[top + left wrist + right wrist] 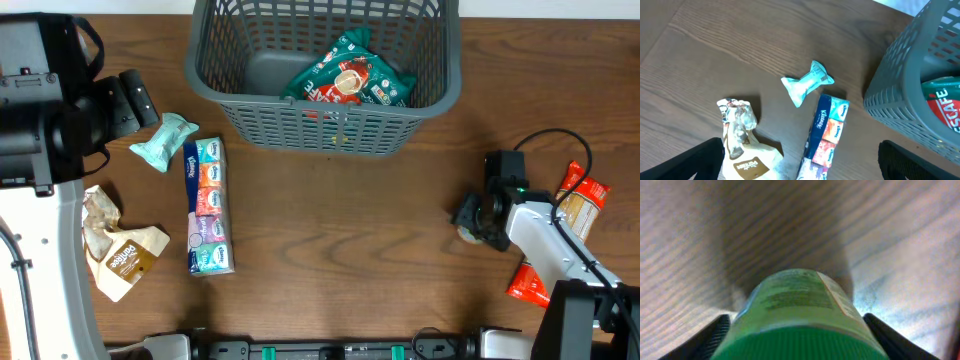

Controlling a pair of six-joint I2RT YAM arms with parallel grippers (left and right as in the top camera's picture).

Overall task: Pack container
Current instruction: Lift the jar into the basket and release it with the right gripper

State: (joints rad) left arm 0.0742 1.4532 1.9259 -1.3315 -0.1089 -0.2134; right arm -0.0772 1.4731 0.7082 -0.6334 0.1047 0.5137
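Dark wood-grain desk (330, 230). At its far edge stands the grey slotted plastic container (330, 128), with glossy green-and-red packets (350, 80) inside. A long strip of tissue packs (208, 205) lies beside a crumpled brown paper bag (120, 250). The left fingers (700, 162) gape wide and hold nothing. The right fingers (710, 340) flank a round bottle with a ribbed green cap (800, 310); I cannot tell if they grip it.
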